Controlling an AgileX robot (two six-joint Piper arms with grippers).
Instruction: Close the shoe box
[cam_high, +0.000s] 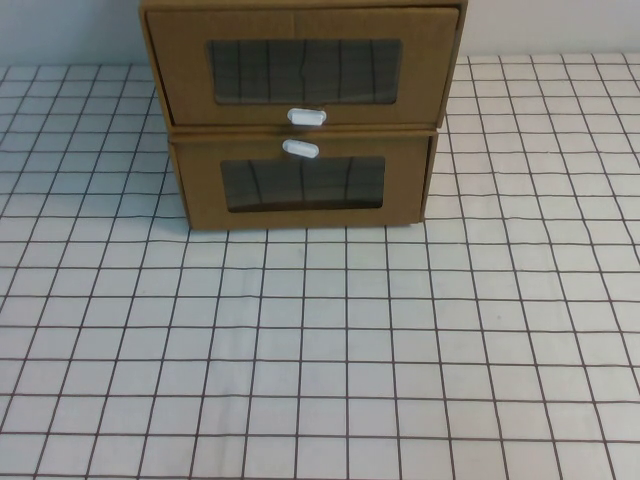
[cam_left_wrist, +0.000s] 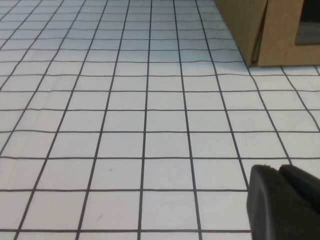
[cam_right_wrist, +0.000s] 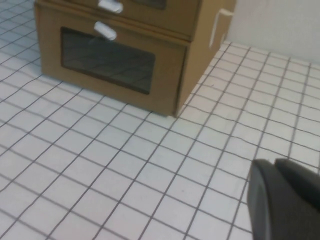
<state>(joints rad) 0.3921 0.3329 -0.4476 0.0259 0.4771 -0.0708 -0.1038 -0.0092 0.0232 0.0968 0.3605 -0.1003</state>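
The shoe box (cam_high: 300, 70) is the upper of two stacked brown cardboard boxes at the table's far middle, with a clear window and a white handle (cam_high: 307, 117) below it. Its front stands slightly forward of the box beneath. Its lower edge and handle (cam_right_wrist: 110, 6) also show in the right wrist view. My left gripper (cam_left_wrist: 277, 172) is shut and empty, low over the table and short of the boxes' left corner. My right gripper (cam_right_wrist: 274, 164) is shut and empty, over the table off the boxes' right front. Neither gripper shows in the high view.
The lower cardboard box (cam_high: 300, 185) has its white handle (cam_high: 300, 149) above its window and carries the shoe box. It also shows in the right wrist view (cam_right_wrist: 107, 60), and its corner in the left wrist view (cam_left_wrist: 280, 30). The table (cam_high: 320, 350) has a white gridded cover.
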